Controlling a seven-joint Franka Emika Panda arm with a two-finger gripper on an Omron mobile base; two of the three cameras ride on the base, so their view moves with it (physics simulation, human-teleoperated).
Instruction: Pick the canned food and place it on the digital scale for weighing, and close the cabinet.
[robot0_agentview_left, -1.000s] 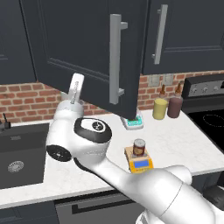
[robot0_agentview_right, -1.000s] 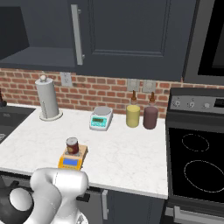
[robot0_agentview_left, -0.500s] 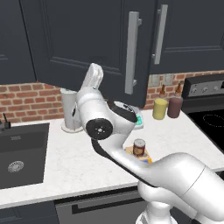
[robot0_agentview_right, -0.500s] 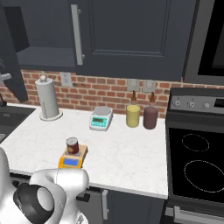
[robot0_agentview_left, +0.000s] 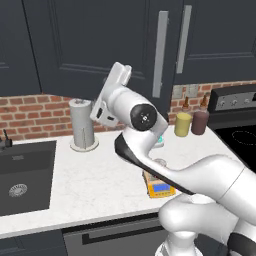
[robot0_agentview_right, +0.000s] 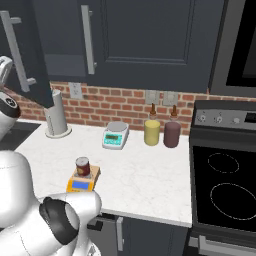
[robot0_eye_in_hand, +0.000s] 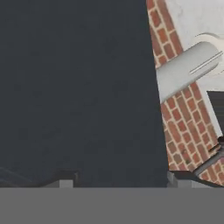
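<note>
Sink basin (robot0_agentview_left: 20, 182) far left, set into the table (robot0_agentview_left: 90, 185); faucet lever just beside it. Paper towel roll (robot0_agentview_left: 81, 124) upright near the brick backsplash (robot0_agentview_left: 30, 112). The cabinet (robot0_agentview_left: 100, 45) hangs above, its open door (robot0_agentview_right: 22, 50) swung out over the roll in the right base view, long bar handle (robot0_agentview_right: 15, 52) facing the room. End effector (robot0_eye_in_hand: 113, 183) is up against the flat door panel; from the hand view only the two tips show at the bottom edge, standing apart with nothing between them, though how wide I cannot tell for sure. Moving right: the canned food (robot0_agentview_right: 82, 166) sits upright on the digital scale (robot0_agentview_right: 83, 181), centred on the plate, near the table's front edge. Placing looks done; door closing is the step in hand. Judgement on the door: stiff, hinged, light to swing, smooth painted face likely slippery, so a flat push on the panel near its free edge, or a hook behind the handle, should serve better than a pinch. Further right, a grey-white scale (robot0_agentview_right: 115, 135), yellow jar (robot0_agentview_right: 152, 132), dark jar (robot0_agentview_right: 172, 134), then the stove (robot0_agentview_right: 225, 185).
</note>
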